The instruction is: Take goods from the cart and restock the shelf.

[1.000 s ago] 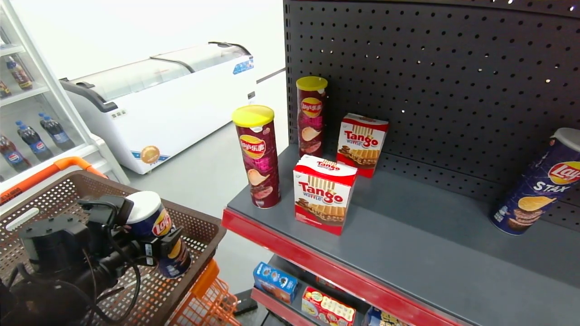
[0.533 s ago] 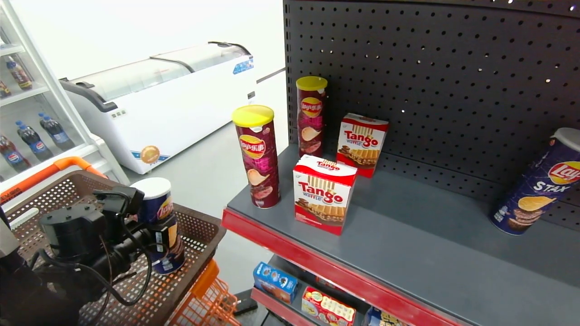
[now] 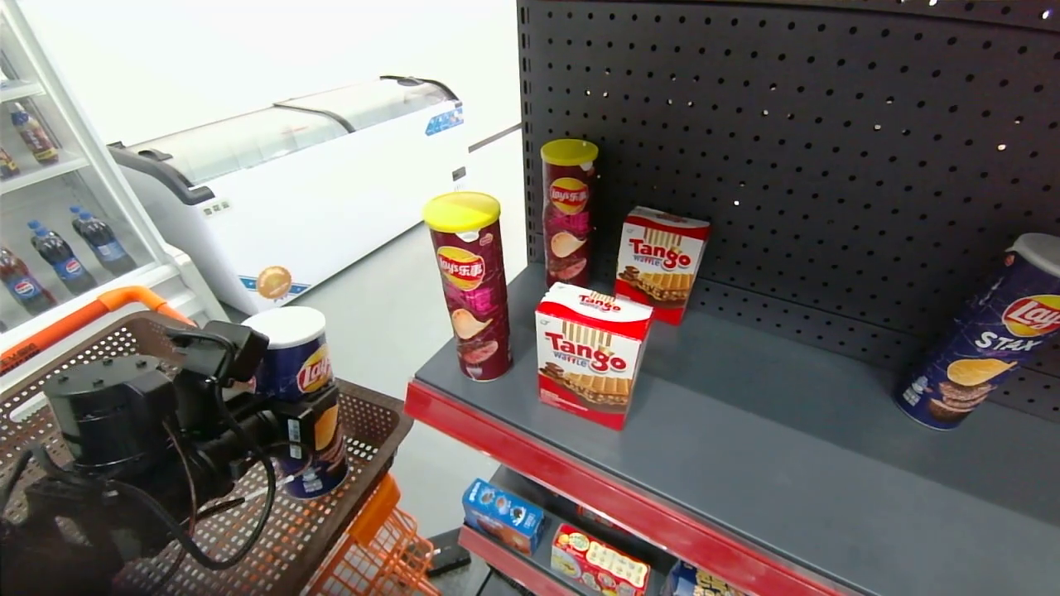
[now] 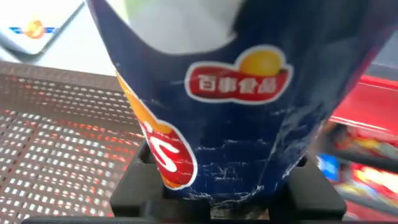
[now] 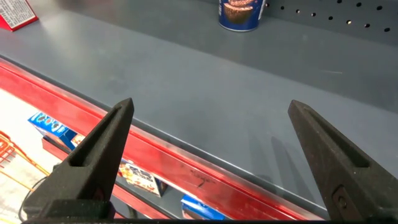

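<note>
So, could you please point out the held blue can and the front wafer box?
held blue can (image 3: pixel 302 368): head view, its label.
front wafer box (image 3: pixel 590 364): head view, front face.

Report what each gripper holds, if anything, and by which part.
Left gripper clamps the blue chip can by its side wall, below the middle, above the cart. Right gripper is open and holds nothing.

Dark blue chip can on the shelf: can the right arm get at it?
Probably yes. Its jaws stand open over the bare grey metal shelf, nothing between them and the dark blue chip can.
</note>
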`<state>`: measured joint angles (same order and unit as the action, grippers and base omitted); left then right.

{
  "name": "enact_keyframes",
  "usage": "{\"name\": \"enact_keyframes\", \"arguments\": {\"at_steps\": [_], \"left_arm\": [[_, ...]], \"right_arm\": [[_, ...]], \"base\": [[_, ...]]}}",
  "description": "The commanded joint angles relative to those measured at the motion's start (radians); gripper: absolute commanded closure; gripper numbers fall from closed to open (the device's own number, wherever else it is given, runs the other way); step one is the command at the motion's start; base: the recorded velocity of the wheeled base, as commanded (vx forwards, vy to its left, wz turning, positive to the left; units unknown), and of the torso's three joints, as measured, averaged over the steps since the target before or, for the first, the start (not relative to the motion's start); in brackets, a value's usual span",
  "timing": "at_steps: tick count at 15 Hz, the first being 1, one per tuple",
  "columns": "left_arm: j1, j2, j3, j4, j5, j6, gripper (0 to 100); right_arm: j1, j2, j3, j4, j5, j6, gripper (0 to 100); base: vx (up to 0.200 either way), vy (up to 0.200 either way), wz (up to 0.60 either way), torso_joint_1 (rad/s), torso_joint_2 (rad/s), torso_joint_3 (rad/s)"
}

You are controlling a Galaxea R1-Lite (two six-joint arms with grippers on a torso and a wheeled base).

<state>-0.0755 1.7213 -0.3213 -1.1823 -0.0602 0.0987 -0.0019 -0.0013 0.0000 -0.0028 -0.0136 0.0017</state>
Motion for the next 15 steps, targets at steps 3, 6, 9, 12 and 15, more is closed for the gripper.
{"name": "enact_keyframes", "arguments": {"at_steps": [3, 6, 9, 12, 15], "left_arm": [[-0.087, -0.296, -0.042, 0.152, -0.055, -0.010, 100], [-0.127, -0.331, -0.085, 0.182, -0.056, -0.010, 100], [-0.184, -0.416, -0.163, 0.379, -0.053, -0.010, 100], [-0.290, -0.396, -0.226, 0.425, -0.061, -0.010, 100], [-0.282, -0.387, -0.223, 0.417, -0.211, -0.013, 100]], "right_arm": [[0.000, 0.001, 0.000, 0.000, 0.000, 0.000, 0], [0.000, 0.001, 0.000, 0.000, 0.000, 0.000, 0], [0.000, 0.001, 0.000, 0.000, 0.000, 0.000, 0], [0.000, 0.001, 0.000, 0.000, 0.000, 0.000, 0], [0.000, 0.001, 0.000, -0.002, 0.000, 0.000, 0]], "base": [[0.000, 0.000, 0.00, 0.000, 0.00, 0.000], [0.000, 0.000, 0.00, 0.000, 0.00, 0.000], [0.000, 0.000, 0.00, 0.000, 0.00, 0.000], [0.000, 0.000, 0.00, 0.000, 0.00, 0.000], [0.000, 0.000, 0.00, 0.000, 0.00, 0.000]]}}
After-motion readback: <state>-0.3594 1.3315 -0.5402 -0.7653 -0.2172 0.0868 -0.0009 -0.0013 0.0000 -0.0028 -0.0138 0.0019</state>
